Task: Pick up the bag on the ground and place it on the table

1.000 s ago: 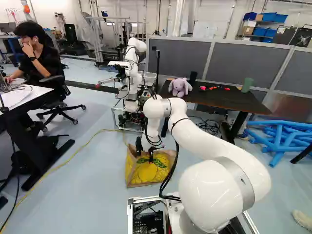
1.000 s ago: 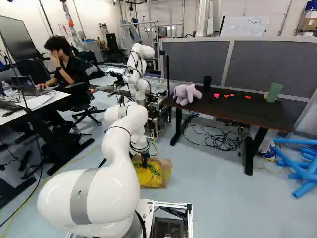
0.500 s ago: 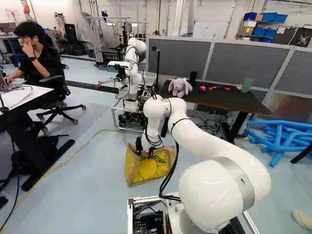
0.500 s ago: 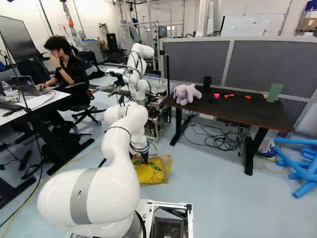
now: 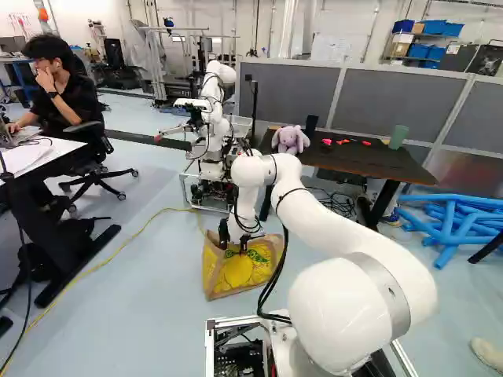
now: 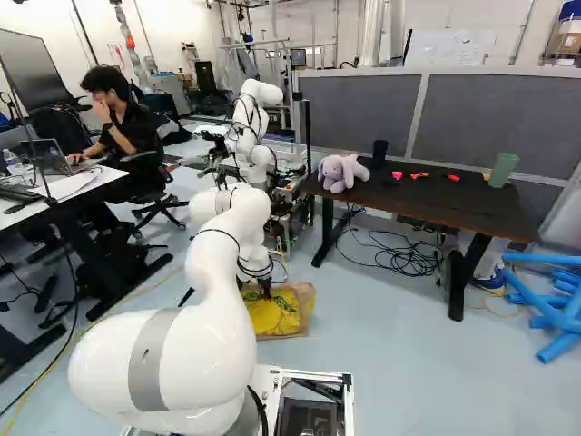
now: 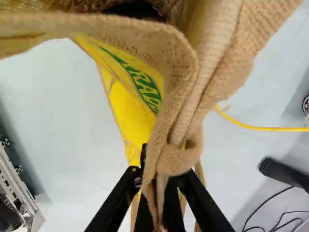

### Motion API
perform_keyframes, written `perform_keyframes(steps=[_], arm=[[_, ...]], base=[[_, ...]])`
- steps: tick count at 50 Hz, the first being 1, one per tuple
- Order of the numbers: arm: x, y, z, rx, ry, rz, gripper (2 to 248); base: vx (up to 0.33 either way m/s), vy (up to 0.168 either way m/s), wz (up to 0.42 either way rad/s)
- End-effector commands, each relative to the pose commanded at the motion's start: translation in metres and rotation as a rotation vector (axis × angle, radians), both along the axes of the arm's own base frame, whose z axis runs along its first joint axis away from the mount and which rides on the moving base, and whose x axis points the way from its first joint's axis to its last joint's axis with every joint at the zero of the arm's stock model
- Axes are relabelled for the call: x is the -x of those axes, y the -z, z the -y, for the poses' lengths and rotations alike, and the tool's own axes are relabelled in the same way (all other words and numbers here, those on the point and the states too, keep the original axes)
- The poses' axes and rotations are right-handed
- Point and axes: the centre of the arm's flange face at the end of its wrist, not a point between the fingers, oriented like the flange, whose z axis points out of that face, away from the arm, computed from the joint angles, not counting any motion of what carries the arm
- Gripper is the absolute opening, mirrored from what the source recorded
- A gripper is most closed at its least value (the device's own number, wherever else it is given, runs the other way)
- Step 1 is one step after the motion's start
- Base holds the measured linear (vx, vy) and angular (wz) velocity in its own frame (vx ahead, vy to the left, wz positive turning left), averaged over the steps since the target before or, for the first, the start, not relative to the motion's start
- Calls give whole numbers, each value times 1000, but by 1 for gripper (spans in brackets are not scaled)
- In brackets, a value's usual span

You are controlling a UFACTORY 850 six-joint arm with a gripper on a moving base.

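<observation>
The claw (image 5: 243, 247) pinches the bag (image 5: 238, 272) by its bunched tan rim — yellow side spreading below.

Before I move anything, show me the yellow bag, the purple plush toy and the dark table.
Yellow bag (image 5: 240, 272): left base view, on its printed side.
Purple plush toy (image 6: 339, 173): right base view, around its middle.
Dark table (image 6: 431, 200): right base view, on its top surface.

The white arm (image 6: 209, 309) reaches down to the yellow bag (image 6: 281, 316), near the dark table (image 6: 445, 204).
</observation>
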Motion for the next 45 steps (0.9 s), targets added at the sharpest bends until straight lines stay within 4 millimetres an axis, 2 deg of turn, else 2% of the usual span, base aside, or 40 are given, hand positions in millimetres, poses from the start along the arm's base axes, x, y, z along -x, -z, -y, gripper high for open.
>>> perform_keyframes(steps=[45], arm=[[32,-68,-1,18,5,-54,22]], base=[[0,0,0]])
